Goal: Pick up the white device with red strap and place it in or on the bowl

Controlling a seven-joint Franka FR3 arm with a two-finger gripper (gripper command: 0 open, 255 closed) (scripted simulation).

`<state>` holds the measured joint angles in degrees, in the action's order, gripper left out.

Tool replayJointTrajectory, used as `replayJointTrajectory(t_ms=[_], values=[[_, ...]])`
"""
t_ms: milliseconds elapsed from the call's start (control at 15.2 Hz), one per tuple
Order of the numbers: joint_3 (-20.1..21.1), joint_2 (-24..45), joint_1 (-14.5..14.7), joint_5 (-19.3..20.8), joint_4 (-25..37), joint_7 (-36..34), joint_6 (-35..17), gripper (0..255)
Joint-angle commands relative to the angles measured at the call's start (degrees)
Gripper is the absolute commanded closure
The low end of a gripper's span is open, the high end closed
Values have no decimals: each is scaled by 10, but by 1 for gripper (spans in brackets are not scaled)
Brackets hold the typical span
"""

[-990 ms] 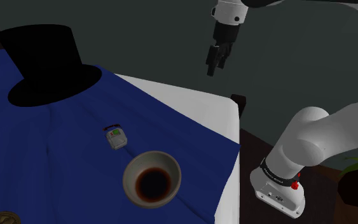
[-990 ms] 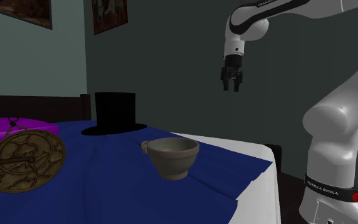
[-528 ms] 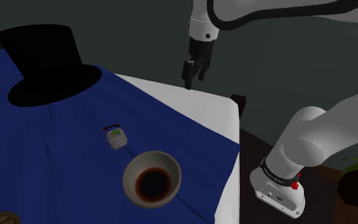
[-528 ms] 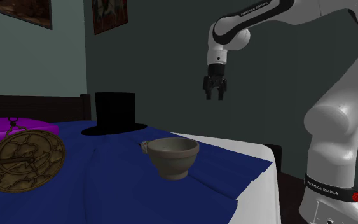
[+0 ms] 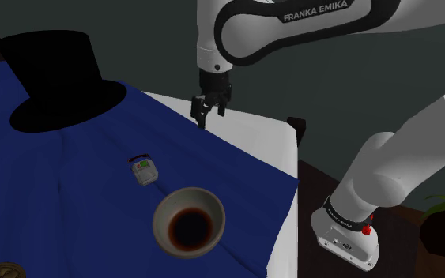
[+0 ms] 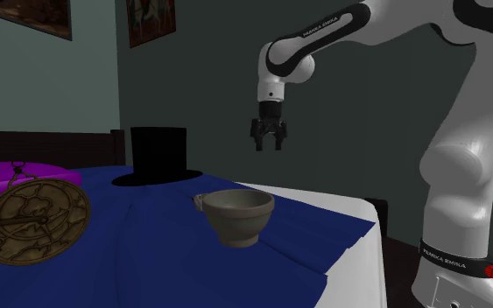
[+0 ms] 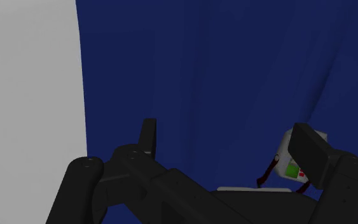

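1. Shoulder view: over the last second the hand (image 5: 209, 114) has swung in from the dark space beyond the bed (image 5: 252, 136). It has also dropped, and now hangs above the bed's far edge, where the blue cover (image 5: 70, 205) meets the bare white strip. The white device with red strap (image 5: 143, 170) has not moved. It lies flat on the cover between the top hat (image 5: 50, 75) and the bowl (image 5: 213, 202), close beside the bowl and well apart from the hand.
2. Second exterior view: the hand (image 6: 268, 145) has travelled toward this view's left and lower, yet it is still high above the cover and the bowl (image 6: 234, 217). The bowl stands where it was.
3. Wrist view: the two fingers (image 7: 147, 137) stand apart with nothing between them. The device (image 7: 289, 167) now shows beyond one fingertip, lying on the cover, so the approach looks roughly aimed. The grasp is not yet begun; I judge that more sideways travel and a long descent remain.
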<state>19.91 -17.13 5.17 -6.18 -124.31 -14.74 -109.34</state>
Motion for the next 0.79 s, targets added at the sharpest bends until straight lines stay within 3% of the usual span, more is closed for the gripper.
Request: replayJointTrajectory(t_ms=[0,396,726], values=[[19,40,3,9,19,-27,-21,0],[62,167,18,61,97,-113,-58,0],[78,283,48,122,186,-184,-68,0]])
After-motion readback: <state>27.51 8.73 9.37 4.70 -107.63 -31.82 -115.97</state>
